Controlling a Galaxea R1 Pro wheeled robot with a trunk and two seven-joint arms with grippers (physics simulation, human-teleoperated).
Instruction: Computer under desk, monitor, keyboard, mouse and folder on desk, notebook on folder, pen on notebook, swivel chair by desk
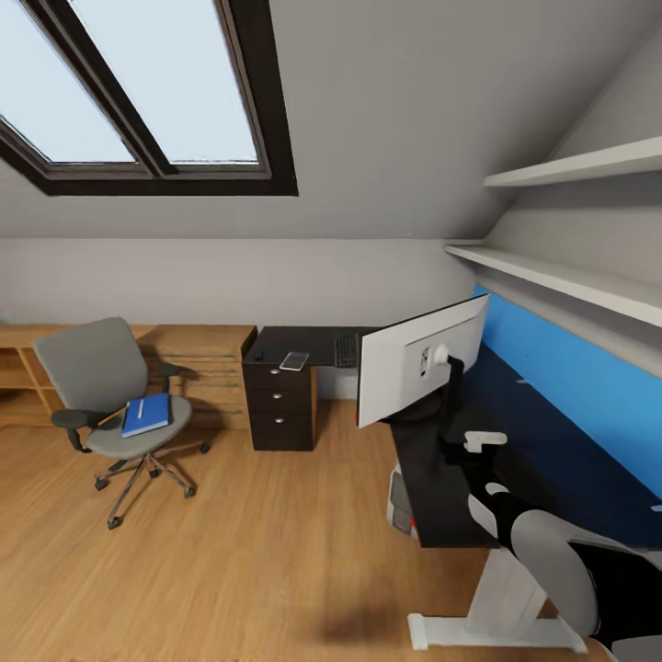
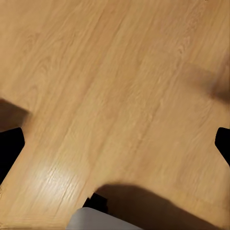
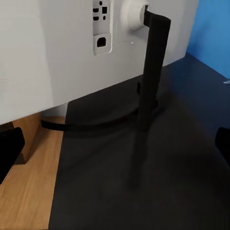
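Lower right of the head view: right gripper (image 1: 485, 441) over the desk (image 1: 552, 460), just behind the monitor (image 1: 405, 372). Jaws spread, holding nothing; likely staged to grasp or nudge the stand. Monitor already sits on the desk, white back toward the camera.

Right wrist view adds detail: stand (image 3: 152, 72) a thin black post, ports on the white back, curved base on the black top, wood floor (image 3: 28, 191) past the desk edge.

Left wrist view: bare floor (image 2: 115, 86); finger tips at both frame edges, so left gripper (image 2: 115, 143) reads as spread, idle.

Farther, centre: keyboard (image 1: 347, 349) on the desk's far wing above the drawers (image 1: 279, 402). Left: chair (image 1: 115, 405) well apart from the desk, folder (image 1: 146, 414) on its seat.
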